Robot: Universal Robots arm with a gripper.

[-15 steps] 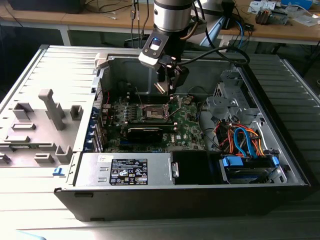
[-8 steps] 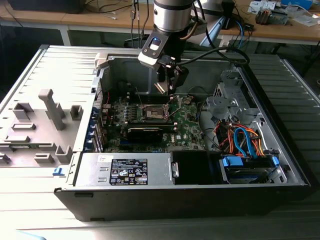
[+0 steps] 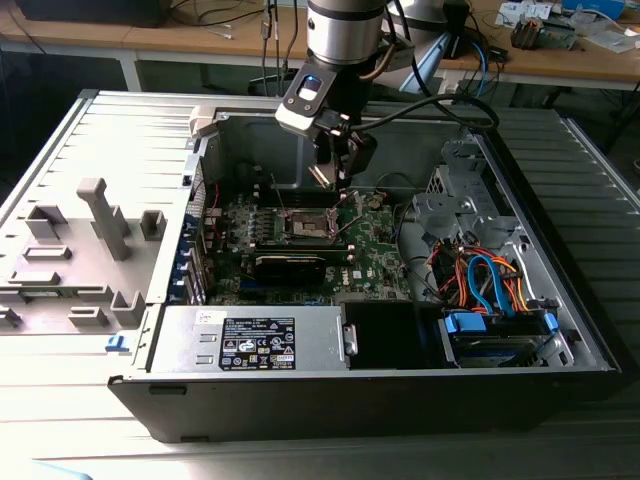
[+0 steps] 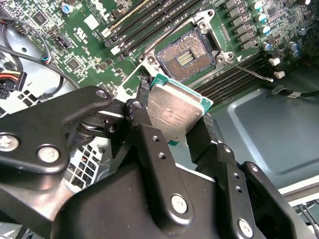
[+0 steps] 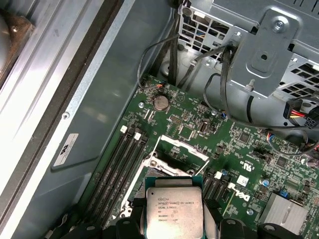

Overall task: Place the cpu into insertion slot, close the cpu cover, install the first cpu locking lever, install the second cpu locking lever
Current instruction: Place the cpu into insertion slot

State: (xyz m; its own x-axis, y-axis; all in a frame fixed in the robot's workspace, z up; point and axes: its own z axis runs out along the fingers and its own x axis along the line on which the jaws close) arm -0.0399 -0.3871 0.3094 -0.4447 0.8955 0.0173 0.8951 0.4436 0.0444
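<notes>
cpu [image 4: 174,112] lid: dull scuffed metal, green laminate edge. gripper [image 4: 172,122]: smooth matt black. insertion slot [image 4: 185,56]: gold contacts, bright metal rim. case wall [image 5: 114,99]: matt grey sheet metal.

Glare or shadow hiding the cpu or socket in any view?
Second wrist view: mild sheen on the cpu, insertion slot evenly lit. First wrist view: cpu lid evenly lit. Exterior view: slot sits in dim shade inside the computer case; grey panel at the exterior view's left glares bright.

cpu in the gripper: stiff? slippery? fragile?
Likely stiff: the cpu is a flat, metal-topped plate. Probably slip-prone: the gripper pinches it by its thin edges. Likely light, being so thin.
</notes>
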